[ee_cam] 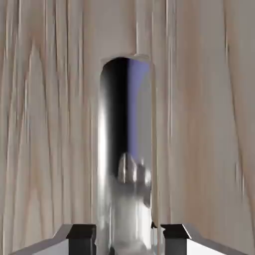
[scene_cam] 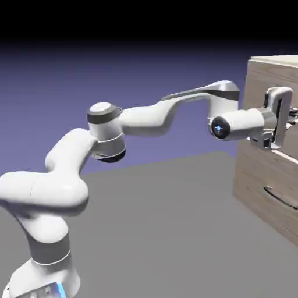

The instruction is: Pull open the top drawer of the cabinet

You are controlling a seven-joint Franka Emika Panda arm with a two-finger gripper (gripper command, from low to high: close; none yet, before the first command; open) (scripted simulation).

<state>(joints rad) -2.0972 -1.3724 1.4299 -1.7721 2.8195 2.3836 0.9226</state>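
Top drawer front [ee_cam: 50, 124] — handle [ee_cam: 117, 124] between fingertips [ee_cam: 82, 240].

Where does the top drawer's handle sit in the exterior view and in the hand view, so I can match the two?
Exterior view: top drawer's handle at the right edge, mostly hidden by the gripper.
Hand view: the shiny upright bar from the upper middle down to the bottom edge, between the finger tips.
Shared landmark: the wood-grain drawer front behind it.
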